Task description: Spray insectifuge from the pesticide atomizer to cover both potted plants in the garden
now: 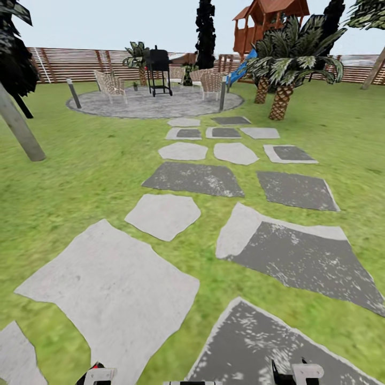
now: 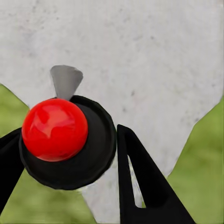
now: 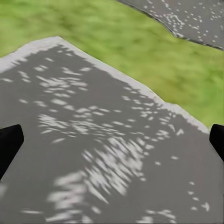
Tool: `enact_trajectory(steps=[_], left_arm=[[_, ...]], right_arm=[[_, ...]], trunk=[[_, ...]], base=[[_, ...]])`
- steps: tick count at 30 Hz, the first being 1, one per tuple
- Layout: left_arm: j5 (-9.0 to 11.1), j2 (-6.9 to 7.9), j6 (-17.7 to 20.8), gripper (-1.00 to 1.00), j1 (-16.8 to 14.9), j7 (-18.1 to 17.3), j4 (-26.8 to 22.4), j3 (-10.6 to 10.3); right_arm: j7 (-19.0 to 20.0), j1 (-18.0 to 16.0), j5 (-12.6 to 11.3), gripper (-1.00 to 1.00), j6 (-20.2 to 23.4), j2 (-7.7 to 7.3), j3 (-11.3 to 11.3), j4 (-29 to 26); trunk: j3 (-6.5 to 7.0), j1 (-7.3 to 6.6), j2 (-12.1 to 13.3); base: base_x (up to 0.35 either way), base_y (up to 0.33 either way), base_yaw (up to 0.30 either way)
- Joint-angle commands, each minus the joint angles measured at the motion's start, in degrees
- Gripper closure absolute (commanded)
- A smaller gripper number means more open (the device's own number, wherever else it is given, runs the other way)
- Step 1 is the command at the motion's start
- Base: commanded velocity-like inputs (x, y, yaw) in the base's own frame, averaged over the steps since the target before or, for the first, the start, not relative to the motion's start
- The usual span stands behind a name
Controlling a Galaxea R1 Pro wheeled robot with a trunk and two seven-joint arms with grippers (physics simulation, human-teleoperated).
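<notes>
The garden lawn stretches ahead, crossed by grey stepping stones that lead to a round paved patio. The two low potted plants are out of view. A tiny dark item by the patio chairs is too small to tell. My left gripper is closed around the pesticide atomizer over a pale stone, with a red ball on a black disc seen between its fingers. Over a dark speckled stone, my right gripper is wide open and empty. Both grippers' tops, left and right, peek in at the head view's bottom edge.
On the patio stand a black grill and woven chairs, flanked by grey bollard lamps. Palms rise at the right, a leaning trunk at the left. A wooden play tower and slatted fence close the back.
</notes>
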Motion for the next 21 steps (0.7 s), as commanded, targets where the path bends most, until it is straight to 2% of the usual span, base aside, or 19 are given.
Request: enact_trajectory(steps=[1, 21], left_arm=[[0.6, 0.04, -0.2, 1.0, 0.0, -0.1, 0.0, -0.4], [0.6, 0.04, -0.2, 1.0, 0.0, -0.1, 0.0, -0.4]], right_arm=[[-0.3, 0.0, 0.6, -1.0, -0.1, 0.01, -0.4, 0.0], [-0.3, 0.0, 0.7, -1.0, -0.1, 0.01, -0.4, 0.0]], trunk=[[-0.04, 0.02, 0.0], [-0.04, 0.02, 0.0]], base=[[0.314, -0.08, 0.006], [0.314, -0.08, 0.0]])
